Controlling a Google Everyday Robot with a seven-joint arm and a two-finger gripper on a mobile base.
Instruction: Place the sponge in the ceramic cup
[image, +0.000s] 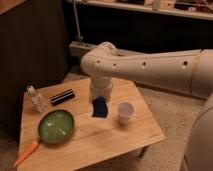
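Above the tabletop (102, 137), the tool (99, 101) grips the sponge (100, 109) just beside the cup (125, 113), outside it, the green frying pan well apart.

The tabletop (117, 139) is light wood with the grain showing. At its far left corner stands a clear plastic bottle (36, 98), and just beside it lies a flat black bar (62, 96). Toward the front left sits a round green frying pan, with its orange handle at the edge. The ceramic cup (125, 112) stands right of centre — white, mouth up. Just left of it is the sponge (100, 107), deep blue and tilted, held by the tool (100, 98), which hangs over the tabletop's middle — whether the sponge rests on the wood cannot be told.
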